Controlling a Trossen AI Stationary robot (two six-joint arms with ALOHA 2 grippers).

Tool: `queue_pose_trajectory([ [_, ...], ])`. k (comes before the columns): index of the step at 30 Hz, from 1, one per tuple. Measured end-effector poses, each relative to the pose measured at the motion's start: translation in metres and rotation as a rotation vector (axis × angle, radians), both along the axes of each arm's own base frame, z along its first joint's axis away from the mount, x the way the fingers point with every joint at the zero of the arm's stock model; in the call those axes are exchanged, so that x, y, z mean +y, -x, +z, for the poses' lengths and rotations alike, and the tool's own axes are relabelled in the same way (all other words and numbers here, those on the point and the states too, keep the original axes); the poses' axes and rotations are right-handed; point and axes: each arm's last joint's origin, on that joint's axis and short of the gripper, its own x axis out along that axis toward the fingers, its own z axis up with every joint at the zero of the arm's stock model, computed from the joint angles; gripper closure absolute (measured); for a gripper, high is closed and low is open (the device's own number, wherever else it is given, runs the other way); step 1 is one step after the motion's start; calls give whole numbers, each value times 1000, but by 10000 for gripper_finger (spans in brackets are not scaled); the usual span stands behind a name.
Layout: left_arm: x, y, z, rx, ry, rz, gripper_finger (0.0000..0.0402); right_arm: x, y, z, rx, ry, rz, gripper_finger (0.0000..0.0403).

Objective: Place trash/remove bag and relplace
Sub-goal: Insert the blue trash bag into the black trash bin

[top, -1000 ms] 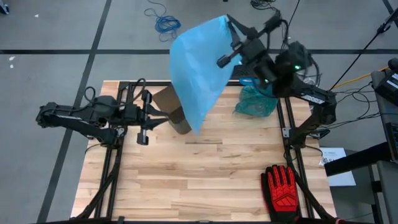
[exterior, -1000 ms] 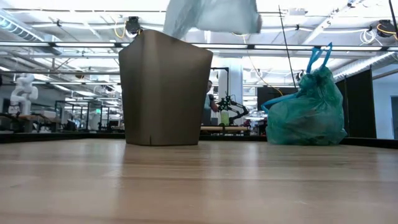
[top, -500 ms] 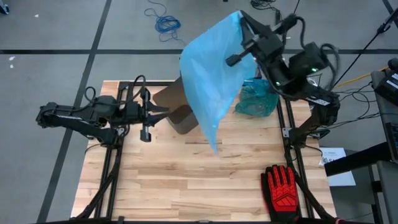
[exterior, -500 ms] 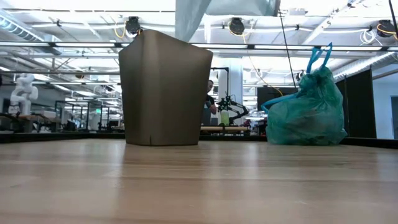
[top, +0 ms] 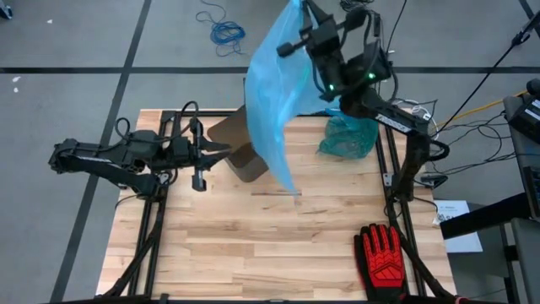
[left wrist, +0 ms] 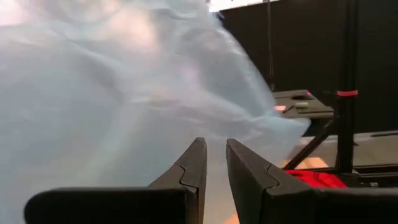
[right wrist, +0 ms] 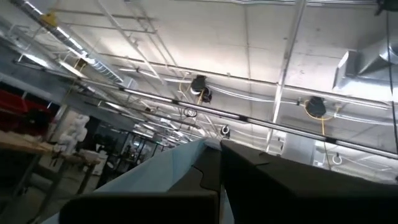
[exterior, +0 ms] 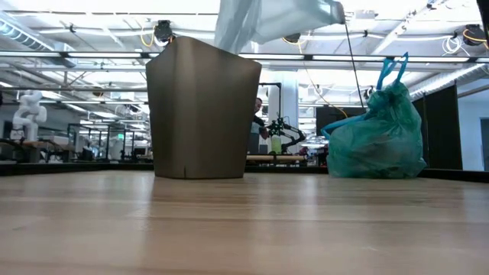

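High view: right gripper (top: 302, 35) raised past the bench's far edge, pinched shut on the top hem of a fresh blue bag (top: 274, 93) that drapes down toward the brown bin (top: 240, 150) at the far edge, left of centre. Left gripper (top: 221, 152) level beside the bin, jaws slightly parted, holding nothing. Tied teal bag (top: 346, 138) at the far right corner; red glove (top: 383, 256) at the near right corner. No loose trash scraps visible on the bench (top: 253, 245).

Low view: bin upright and unlined, fresh bag above its rim, tied bag standing apart.

Left wrist view: fingers a little apart, empty, blue film just ahead.

Right wrist view: jaws closed on the blue hem.

Judged progress: trash bagged and old bag removed; lining the bin still left.
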Motion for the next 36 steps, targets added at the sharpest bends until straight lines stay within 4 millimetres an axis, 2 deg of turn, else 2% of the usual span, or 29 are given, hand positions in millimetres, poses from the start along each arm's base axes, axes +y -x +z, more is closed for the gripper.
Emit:
queue_pose_trajectory([
  [5, -5, -9, -5, 28, -22, -130, 340, -17, -11, -2, -15, -25, 4, 403],
  [12, -11, -44, -20, 59, -39, -198, 340, -25, -32, -17, 21, -33, 16, 403],
  [20, -14, -75, -22, -110, -38, -197, 340, -26, -34, -19, -29, -60, 58, 403],
  [26, -18, -109, -20, -102, -37, -190, 340, -26, -35, -19, -27, -61, 59, 403],
  [28, -18, -122, -21, -71, -31, -153, 340, -26, -35, -19, -28, -62, 60, 403],
  [31, -14, -133, -25, 10, -33, 3, 341, -26, -35, -19, -21, -61, 54, 403],
  [36, -6, -133, -34, 145, -21, 293, 353, -21, -36, -19, 3, -50, 48, 403],
])
